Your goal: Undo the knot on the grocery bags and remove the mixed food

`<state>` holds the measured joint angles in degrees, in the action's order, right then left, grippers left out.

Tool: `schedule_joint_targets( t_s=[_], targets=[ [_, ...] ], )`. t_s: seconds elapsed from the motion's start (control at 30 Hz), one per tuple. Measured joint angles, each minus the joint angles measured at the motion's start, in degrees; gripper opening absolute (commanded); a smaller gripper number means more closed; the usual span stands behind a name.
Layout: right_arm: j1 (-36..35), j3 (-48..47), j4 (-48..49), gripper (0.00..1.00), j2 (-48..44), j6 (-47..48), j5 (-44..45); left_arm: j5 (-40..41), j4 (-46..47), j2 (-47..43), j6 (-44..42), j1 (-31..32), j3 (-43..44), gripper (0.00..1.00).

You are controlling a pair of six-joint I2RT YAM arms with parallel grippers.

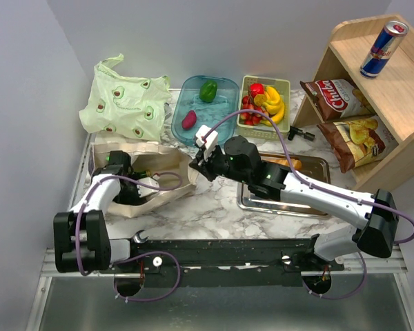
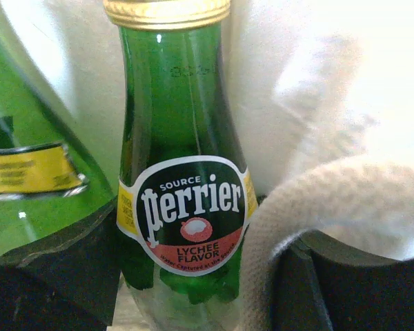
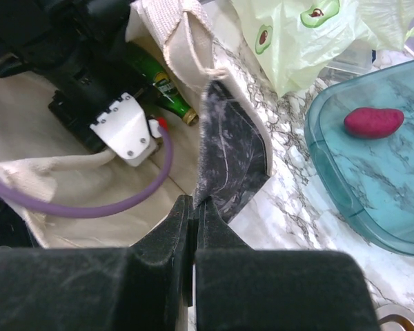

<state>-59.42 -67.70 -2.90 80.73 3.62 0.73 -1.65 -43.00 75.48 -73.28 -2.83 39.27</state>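
The beige canvas tote (image 1: 152, 155) lies at the left of the table, and my left gripper (image 1: 132, 187) reaches inside it. In the left wrist view a green bottle (image 2: 183, 131) stands between the fingers (image 2: 55, 276), which press on it. The tote's strap (image 2: 310, 200) is caught against the right finger. A second green bottle (image 2: 21, 124) leans at the left. My right gripper (image 3: 194, 201) is shut on the tote's dark-panelled rim (image 3: 231, 145), holding it up. The pale green bag (image 1: 124, 100) lies behind the tote; its knot is out of view.
A teal tray (image 1: 224, 86) holds a green pepper (image 1: 208, 90) and a magenta vegetable (image 1: 189, 120). A basket (image 1: 284, 86) holds strawberries and bananas. Crisp bags (image 1: 338, 96) lean on a wooden shelf (image 1: 400, 89) with a can (image 1: 384, 39). A metal tray (image 1: 262, 203) sits under the right arm.
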Motion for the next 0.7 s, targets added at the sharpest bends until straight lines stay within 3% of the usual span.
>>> schedule_joint_targets(
  t_s=[0.33, 0.7],
  targets=[
    [0.2, 0.0, 0.2, 0.01, -0.2, 0.5, 0.0, -20.6, -15.5, -17.4, -1.6, -0.5, 6.1, 0.00],
    [0.2, -0.3, 0.2, 0.01, -0.2, 0.3, -0.1, -37.1, -20.4, -20.9, 8.1, -0.7, 16.4, 0.00]
  ],
)
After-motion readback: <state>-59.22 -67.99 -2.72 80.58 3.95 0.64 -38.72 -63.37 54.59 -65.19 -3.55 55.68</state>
